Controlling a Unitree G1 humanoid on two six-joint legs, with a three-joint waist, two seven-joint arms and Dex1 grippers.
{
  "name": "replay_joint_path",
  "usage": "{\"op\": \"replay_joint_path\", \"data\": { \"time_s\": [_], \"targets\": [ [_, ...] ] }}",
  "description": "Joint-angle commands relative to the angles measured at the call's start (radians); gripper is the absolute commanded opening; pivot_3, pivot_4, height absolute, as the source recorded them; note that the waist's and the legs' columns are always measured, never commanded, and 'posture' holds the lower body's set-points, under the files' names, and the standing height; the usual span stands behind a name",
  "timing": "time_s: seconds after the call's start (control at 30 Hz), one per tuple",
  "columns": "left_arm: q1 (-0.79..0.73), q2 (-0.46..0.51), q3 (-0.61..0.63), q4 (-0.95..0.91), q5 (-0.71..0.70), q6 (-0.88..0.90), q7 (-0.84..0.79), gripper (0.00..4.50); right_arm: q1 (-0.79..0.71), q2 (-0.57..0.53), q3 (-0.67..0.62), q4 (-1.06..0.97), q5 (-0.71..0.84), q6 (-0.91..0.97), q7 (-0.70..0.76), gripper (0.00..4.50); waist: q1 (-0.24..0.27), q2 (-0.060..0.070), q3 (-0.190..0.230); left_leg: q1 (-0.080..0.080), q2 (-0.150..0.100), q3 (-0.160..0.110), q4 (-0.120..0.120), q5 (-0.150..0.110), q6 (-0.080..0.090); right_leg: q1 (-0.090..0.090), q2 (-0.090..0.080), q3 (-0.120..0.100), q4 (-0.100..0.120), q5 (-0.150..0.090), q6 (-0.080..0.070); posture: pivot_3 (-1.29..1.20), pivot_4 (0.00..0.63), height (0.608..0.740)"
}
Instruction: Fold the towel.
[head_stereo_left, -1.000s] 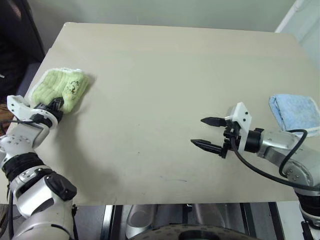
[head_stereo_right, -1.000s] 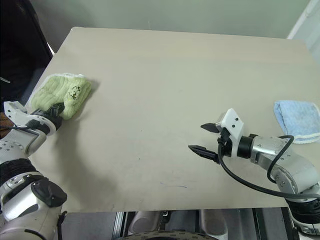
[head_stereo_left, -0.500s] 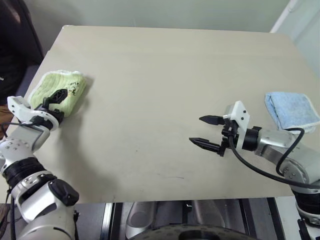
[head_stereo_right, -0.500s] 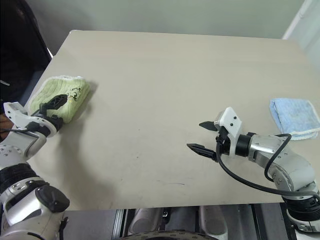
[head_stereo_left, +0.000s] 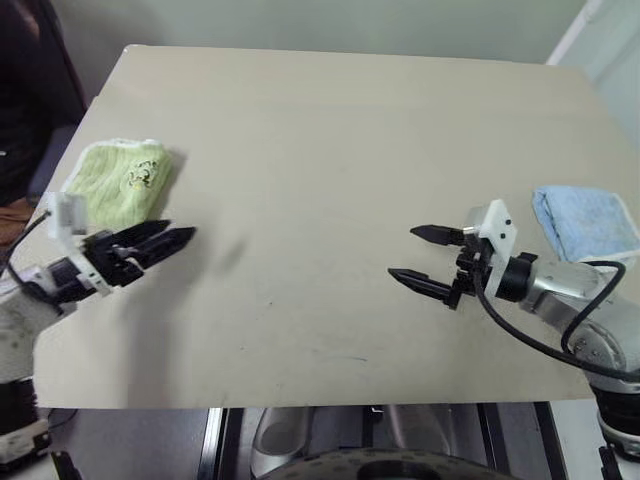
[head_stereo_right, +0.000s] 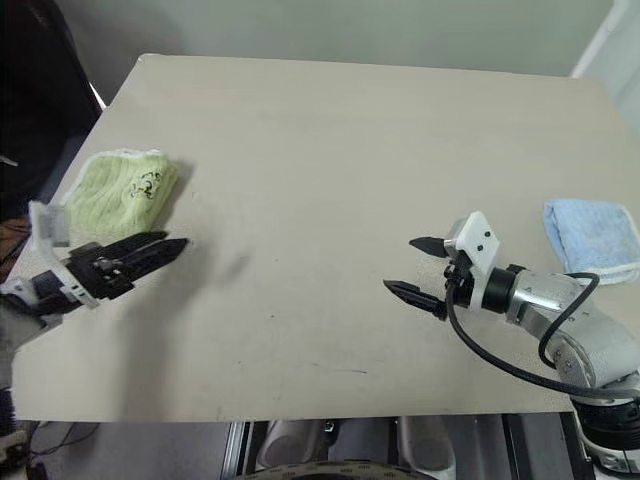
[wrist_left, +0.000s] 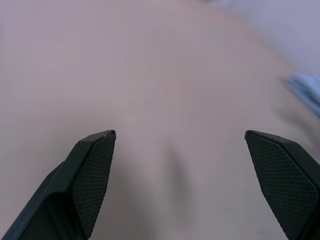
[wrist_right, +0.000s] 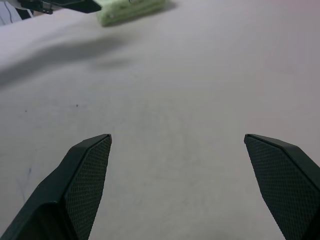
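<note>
The light green terry towel with white stitched edging and a small dark printed mark (head_stereo_left: 118, 181) lies bunched into a compact folded bundle near the left edge of the broad beige table (head_stereo_left: 330, 150), toward the far side. It rests alone, with nothing touching it.

The left pincer (head_stereo_left: 160, 241) hangs over the table just in front of the bundle, apart from it, its two black fingers spread and carrying nothing. It points across the table toward the middle. The right pincer (head_stereo_left: 425, 258) hovers over bare table toward the right, fingers likewise parted and empty, aimed at the middle.

To my eye the folding looks finished or close to it: the cloth is already doubled up and let go, and both arms stand clear. If anything remains, it would be a tidy-up, pressing the bundle flat or squaring its edges, which calls for the left arm to turn toward the cloth and come down on it gently.

A smaller folded light blue towel (head_stereo_left: 585, 222) sits near the right edge, well apart from the green one. I see no containers on the table.
</note>
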Motion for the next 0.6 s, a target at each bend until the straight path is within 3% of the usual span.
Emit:
{"op": "replay_joint_path", "data": {
  "time_s": [0.03,0.4,0.6],
  "targets": [
    [-0.015,-0.028,-0.048,-0.067,0.026,-0.132,-0.093,4.48,0.001,0.018,-0.057,-0.026,0.020,-0.048,0.006,4.50,-0.007,0.000,0.000,0.000,0.001,0.001,0.000,0.000,0.001,-0.001,0.000,-0.001,0.000,0.001,-0.002,0.00,0.150,0.703],
    [-0.027,-0.224,-0.268,-0.076,0.228,-0.592,-0.212,4.48,0.124,-0.019,-0.183,0.015,0.015,-0.176,0.109,4.50,-0.021,0.001,-0.001,0.001,0.005,0.002,0.000,0.001,0.008,0.000,0.000,-0.001,0.000,0.002,-0.003,0.00,0.150,0.703],
    [-0.013,-0.292,-0.370,-0.066,0.274,-0.651,-0.215,4.48,0.187,-0.058,-0.237,-0.015,0.045,-0.147,0.126,4.50,-0.024,0.004,-0.001,0.001,0.006,0.002,0.001,-0.002,0.012,0.001,0.000,-0.002,0.000,0.002,-0.003,0.00,0.150,0.703]
  ]
}}
